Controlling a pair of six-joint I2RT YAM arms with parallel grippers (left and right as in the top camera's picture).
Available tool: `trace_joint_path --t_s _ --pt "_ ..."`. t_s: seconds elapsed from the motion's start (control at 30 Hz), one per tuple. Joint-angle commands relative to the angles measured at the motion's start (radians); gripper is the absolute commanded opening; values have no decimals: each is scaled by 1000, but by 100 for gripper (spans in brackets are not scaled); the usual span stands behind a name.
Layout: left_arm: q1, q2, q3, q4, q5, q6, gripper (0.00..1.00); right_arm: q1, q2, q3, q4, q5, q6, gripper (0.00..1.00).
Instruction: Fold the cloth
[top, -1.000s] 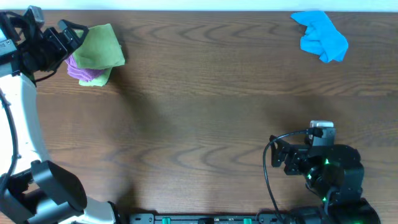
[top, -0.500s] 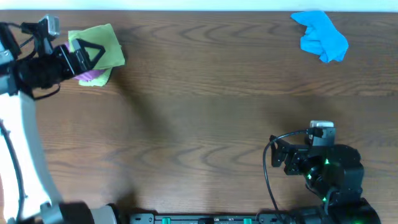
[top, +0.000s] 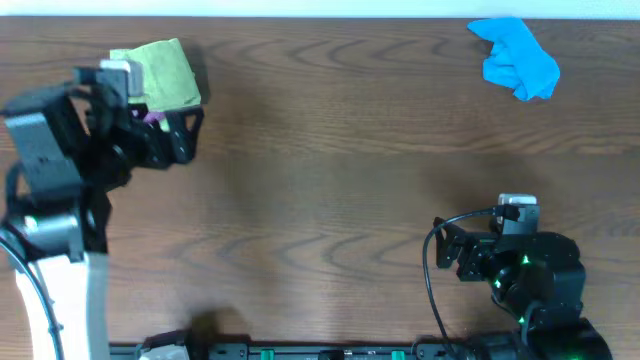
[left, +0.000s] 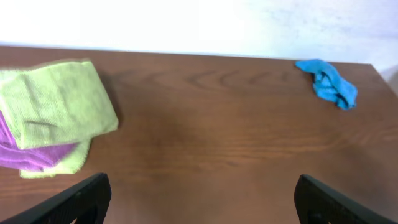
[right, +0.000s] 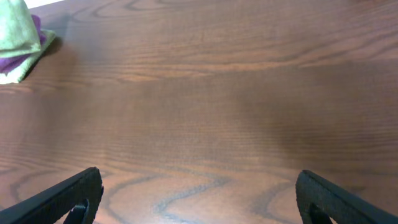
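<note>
Left gripper (top: 187, 133) drawn back off the folded cloth (top: 160, 72), jaws apart, right gripper (top: 448, 248) unmoved, jaws apart too

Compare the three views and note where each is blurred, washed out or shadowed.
Overhead: the left arm looks motion-smeared; the blue cloth is crisp. Left wrist: the lime-green cloth is softly blurred and the wall behind is washed out white. Right wrist: the table shows sharp wood grain, with a dimmer band across the middle.

Brown wood-grain table (top: 350, 150), lime-green cloth (top: 160, 72), purple cloth (left: 31, 155), bright blue cloth (top: 517, 60).
</note>
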Motion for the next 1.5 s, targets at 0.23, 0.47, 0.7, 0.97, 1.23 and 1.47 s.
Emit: trace_joint_path --t_s 0.23,0.47,0.7,0.97,1.23,1.47 --pt "-64 -401 -440 206 -175 -43 95 -8 -3 -6 -2 7 17 99" --pt "-99 -688 -677 197 -306 -45 95 -8 -3 -6 -2 6 17 99" --pt "-141 -900 -853 175 -431 -40 95 -8 -3 -6 -2 6 17 99" --pt "-147 -999 -943 102 -499 -4 95 -8 -3 -6 -2 7 17 99" --pt "-147 -1060 -968 21 -586 -4 95 -8 -3 -6 -2 7 17 99" --pt "-147 -1083 -988 -27 -607 -4 95 -8 -3 -6 -2 6 17 99"
